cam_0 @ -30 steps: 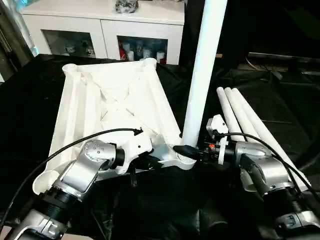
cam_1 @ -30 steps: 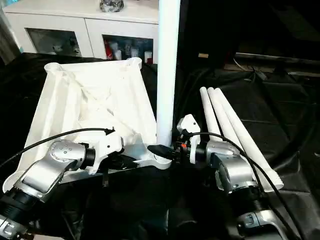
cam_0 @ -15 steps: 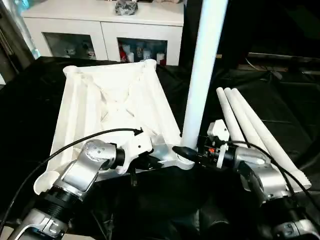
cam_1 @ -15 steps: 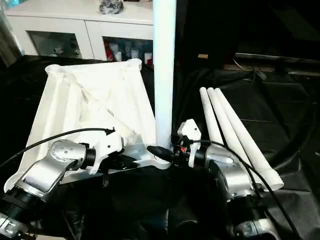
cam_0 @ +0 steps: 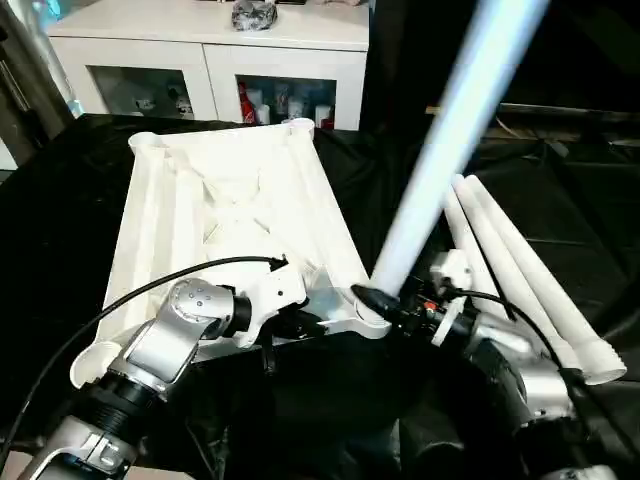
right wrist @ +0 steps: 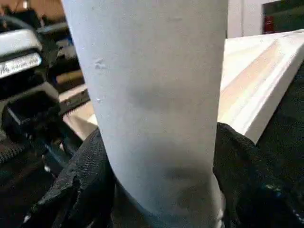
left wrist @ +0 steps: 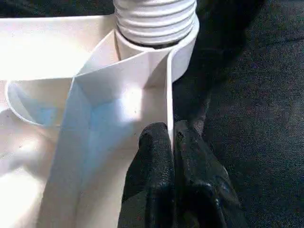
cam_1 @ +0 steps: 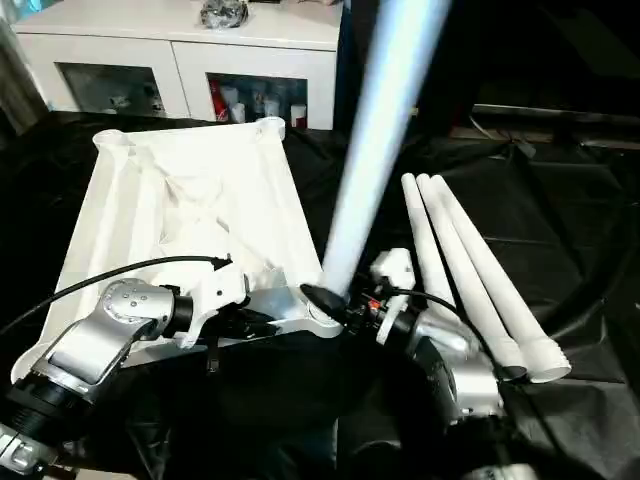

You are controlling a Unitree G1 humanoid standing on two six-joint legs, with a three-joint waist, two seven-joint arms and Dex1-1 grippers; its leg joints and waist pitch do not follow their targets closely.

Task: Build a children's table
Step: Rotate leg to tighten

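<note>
The white table top (cam_0: 225, 215) lies ribbed side up on the black cloth. One white tube leg (cam_0: 445, 150) has its threaded end (left wrist: 154, 19) in the near right corner socket (cam_0: 365, 318) and leans steeply to the right. My right gripper (cam_0: 378, 300) is shut on this leg just above the socket, its black fingers (right wrist: 247, 166) on either side of the tube. My left gripper (left wrist: 171, 135) is shut on the top's thin rim wall beside that socket. Three more legs (cam_1: 460, 270) lie side by side to the right.
A white glass-door cabinet (cam_0: 210, 50) stands behind the work surface, with a dark object (cam_0: 250, 14) on top. Black cloth (cam_0: 50, 200) covers the surface around the table top. A black cable (cam_0: 150, 290) arcs over my left forearm.
The leg stood upright in the socket before and now tips to the right. My right forearm has dropped lower and nearer. The left gripper keeps its hold on the rim.
</note>
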